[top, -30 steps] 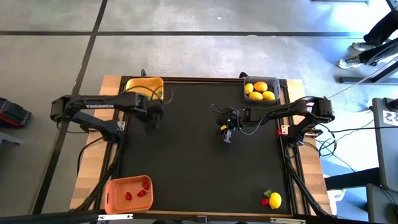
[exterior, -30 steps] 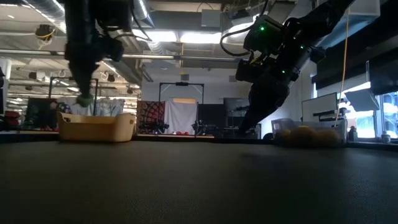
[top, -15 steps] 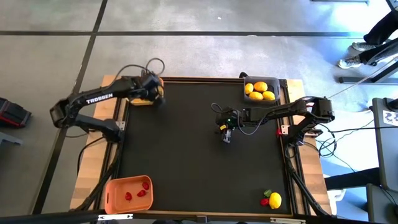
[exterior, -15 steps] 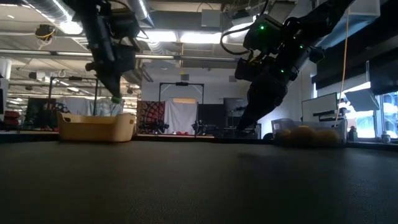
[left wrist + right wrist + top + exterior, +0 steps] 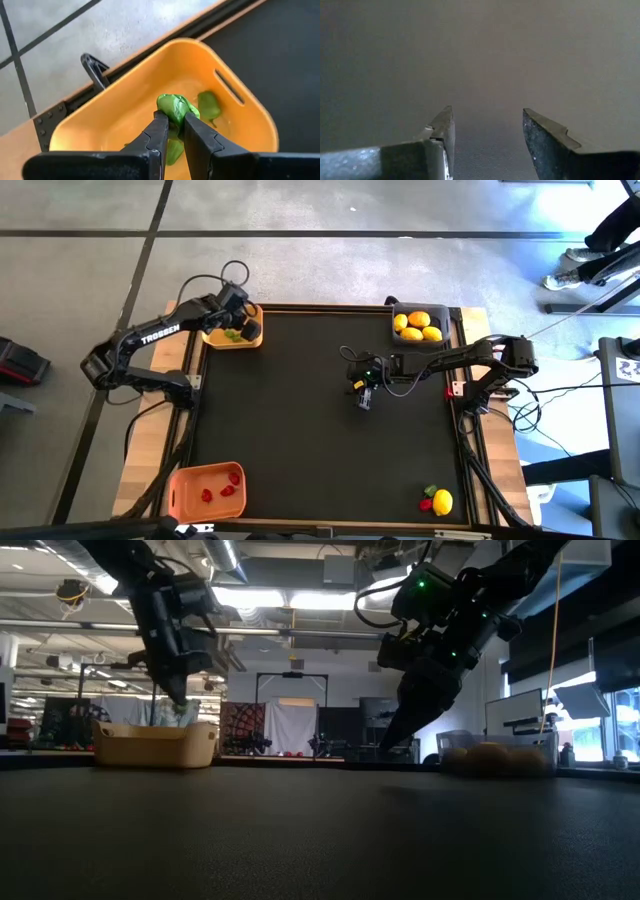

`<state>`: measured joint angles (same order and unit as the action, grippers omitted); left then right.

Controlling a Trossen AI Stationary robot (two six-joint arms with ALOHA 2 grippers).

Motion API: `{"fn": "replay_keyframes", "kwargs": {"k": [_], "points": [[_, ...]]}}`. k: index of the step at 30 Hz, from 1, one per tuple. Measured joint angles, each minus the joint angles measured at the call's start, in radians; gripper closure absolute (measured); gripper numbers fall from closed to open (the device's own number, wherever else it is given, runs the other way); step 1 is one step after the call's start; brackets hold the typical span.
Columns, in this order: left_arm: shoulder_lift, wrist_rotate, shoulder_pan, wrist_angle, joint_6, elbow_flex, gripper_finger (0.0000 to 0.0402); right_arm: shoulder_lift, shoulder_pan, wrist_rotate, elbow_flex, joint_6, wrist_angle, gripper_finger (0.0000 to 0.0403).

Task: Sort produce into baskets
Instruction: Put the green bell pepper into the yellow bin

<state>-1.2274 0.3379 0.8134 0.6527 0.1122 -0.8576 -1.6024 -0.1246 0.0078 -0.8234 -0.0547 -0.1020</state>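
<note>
My left gripper [image 5: 238, 320] hangs over the yellow basket [image 5: 254, 340] at the table's far left corner, shut on a small green piece [image 5: 175, 106]. Two more green pieces [image 5: 208, 105] lie on the basket's floor below it. My right gripper [image 5: 366, 398] hovers over the dark mat right of the middle, open, with nothing between its fingers [image 5: 487, 125]. A dark grey basket [image 5: 398, 335] at the far right holds several yellow lemons [image 5: 418, 326]. An orange basket [image 5: 180, 495] at the near left holds red pieces [image 5: 222, 488]. My left gripper pinches the green piece between its two fingertips, on its lower part [image 5: 174, 116]. The piece's rounded top stands out past the tips. The fingers slant down from the table's left side. The piece is clear of the basket's floor, above the other green pieces.
A lemon [image 5: 442, 501], a red piece [image 5: 426, 505] and a green piece [image 5: 430, 491] lie together on the mat at the near right corner. The mat's wide middle [image 5: 300, 420] is bare. A person's legs [image 5: 600, 250] show beyond the far right.
My left gripper has swung from over the mat beside the yellow basket toward the far edge, rolling as it went, and now hangs over the basket. It has stayed shut on the green piece, which went along clear of the table.
</note>
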Motion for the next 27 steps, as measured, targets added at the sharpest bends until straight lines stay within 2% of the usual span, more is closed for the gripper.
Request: {"fn": "replay_keyframes", "kwargs": {"k": [10, 20, 23, 27], "points": [[-0.001, 0.0, 0.014, -0.007, 0.008, 0.06, 0.035, 0.0, 0.0, 0.0, 0.0, 0.0, 0.0, 0.0228], [-0.001, -0.003, 0.007, 0.009, 0.023, 0.058, 0.0227, 0.0, 0.0, 0.0, 0.0, 0.0, 0.001, 0.0228], [0.0, -0.007, -0.004, 0.039, 0.044, 0.037, 0.0212, 0.0, 0.0, 0.0, 0.0, 0.0, 0.013, 0.0228], [0.002, -0.062, -0.043, 0.046, 0.07, 0.008, 0.0208, 0.0, 0.0, 0.0, 0.0, 0.007, 0.032, 0.0228]]}}
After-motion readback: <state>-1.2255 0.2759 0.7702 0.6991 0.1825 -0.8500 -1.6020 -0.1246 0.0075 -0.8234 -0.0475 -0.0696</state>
